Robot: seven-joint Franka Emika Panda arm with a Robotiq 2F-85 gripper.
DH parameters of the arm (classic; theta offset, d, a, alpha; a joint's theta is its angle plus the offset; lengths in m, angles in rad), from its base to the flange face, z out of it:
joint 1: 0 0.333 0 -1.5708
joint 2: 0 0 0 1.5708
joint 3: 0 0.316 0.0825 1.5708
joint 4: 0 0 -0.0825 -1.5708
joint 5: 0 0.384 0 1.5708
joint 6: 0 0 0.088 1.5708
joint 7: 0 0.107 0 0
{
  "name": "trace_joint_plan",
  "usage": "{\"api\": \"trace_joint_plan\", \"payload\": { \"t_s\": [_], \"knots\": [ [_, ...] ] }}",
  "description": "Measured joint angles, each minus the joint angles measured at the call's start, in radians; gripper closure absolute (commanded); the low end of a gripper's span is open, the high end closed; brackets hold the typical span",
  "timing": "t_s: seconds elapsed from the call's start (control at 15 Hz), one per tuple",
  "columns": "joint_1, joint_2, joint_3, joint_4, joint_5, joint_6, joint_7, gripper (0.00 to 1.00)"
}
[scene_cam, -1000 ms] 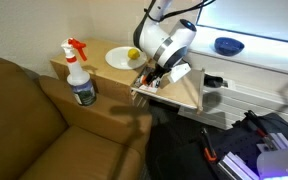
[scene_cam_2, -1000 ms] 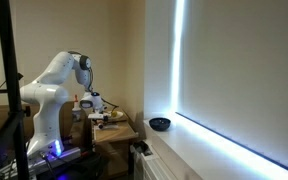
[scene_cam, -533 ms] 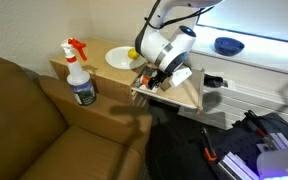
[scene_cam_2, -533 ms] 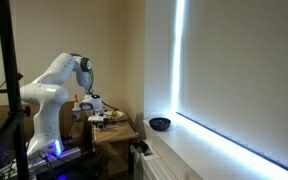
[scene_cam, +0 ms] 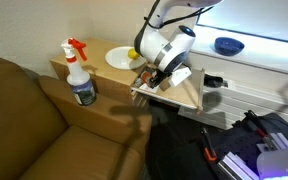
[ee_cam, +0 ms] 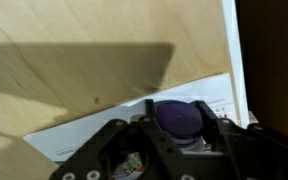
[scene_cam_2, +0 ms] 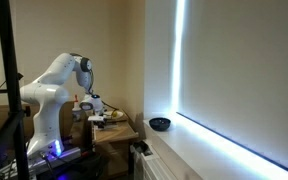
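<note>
While the pincer stands low over the wooden counter, its jaws are drawn in narrow on either side of item 1. Whether the pads bear on it cannot be told.

1. Purple object: round, domed, dark violet. It sits at 6 o'clock in the wrist view, between the dark fingers, and rests on item 2. In exterior view 1 part of it shows beside the pincer.
2. White sheet: flat on the counter. Its edge runs from 8 o'clock to 2 o'clock across the wrist view, with faint print at the right end.
3. Plate: pale, on the counter near the pincer, at its 10 o'clock. It carries a yellow fruit on the side toward the pincer.
4. Spray bottle: upright, with a red trigger, at 9 o'clock and well apart, by the brown sofa.
5. Blue bowl: on the window ledge at 2 o'clock, and seen in both exterior views.

Step in hand, as judged: the grasp on the purple object, with the jaws set astride it and no lift begun.

Next move, as judged: the pads need a centred, firm seat on the object's sides before any straight rise. The dome could slip out, and the loose sheet beneath could drag along.
</note>
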Motion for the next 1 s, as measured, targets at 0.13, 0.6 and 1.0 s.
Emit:
{"api": "trace_joint_plan", "payload": {
  "t_s": [0.13,0.6,1.0],
  "knots": [
    [0.001,-0.002,-0.005,-0.007,-0.006,0.000,-0.007,0.81],
    [0.158,-0.180,-0.296,-0.272,-0.318,-0.263,0.115,0.81],
    [0.595,-0.340,-0.796,-0.492,-0.864,-0.384,0.443,0.81]
  ]
}}
